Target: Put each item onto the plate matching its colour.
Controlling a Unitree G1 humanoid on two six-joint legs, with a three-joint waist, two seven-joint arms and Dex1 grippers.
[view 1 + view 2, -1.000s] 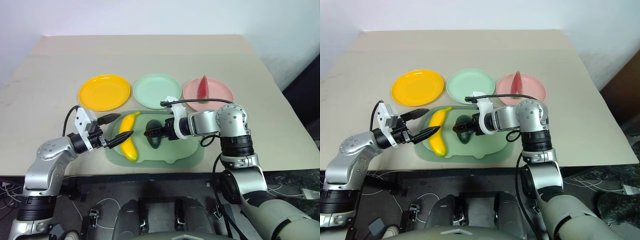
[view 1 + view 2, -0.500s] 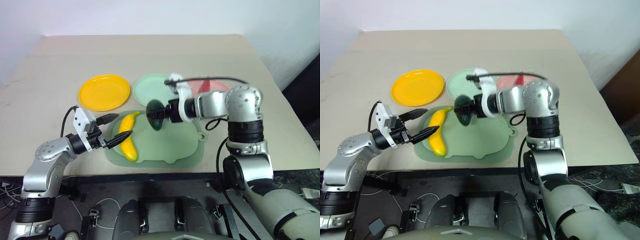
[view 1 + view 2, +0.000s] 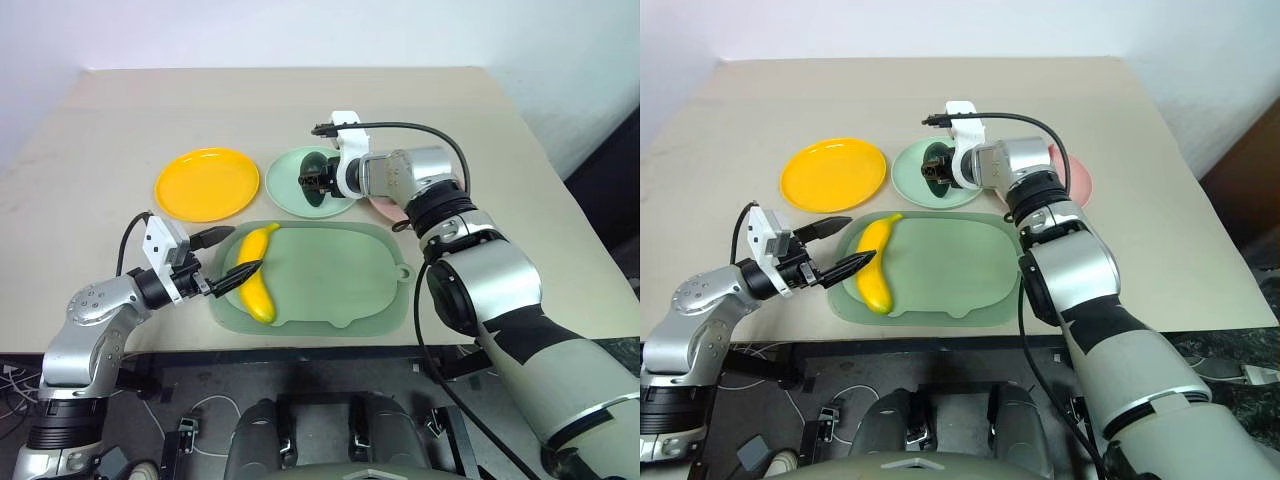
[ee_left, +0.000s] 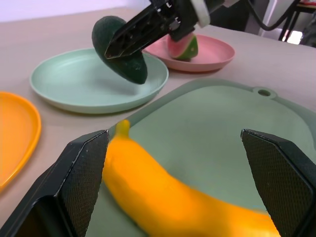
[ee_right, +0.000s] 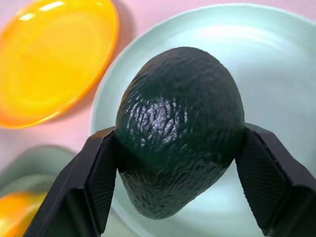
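A robotics lab or test room, staged for a sorting trial: a plain beige bench (image 3: 90, 190) stands against a bare white wall (image 3: 300, 30), set with nothing except toy fruit, three coloured plastic plates (image 3: 207, 184) and a pale green tray (image 3: 330, 275). Loose cables (image 3: 200, 410) trail over the dark floor under the bench's near edge, and a power strip (image 3: 1260, 378) lies at the right, away from any household furnishing.
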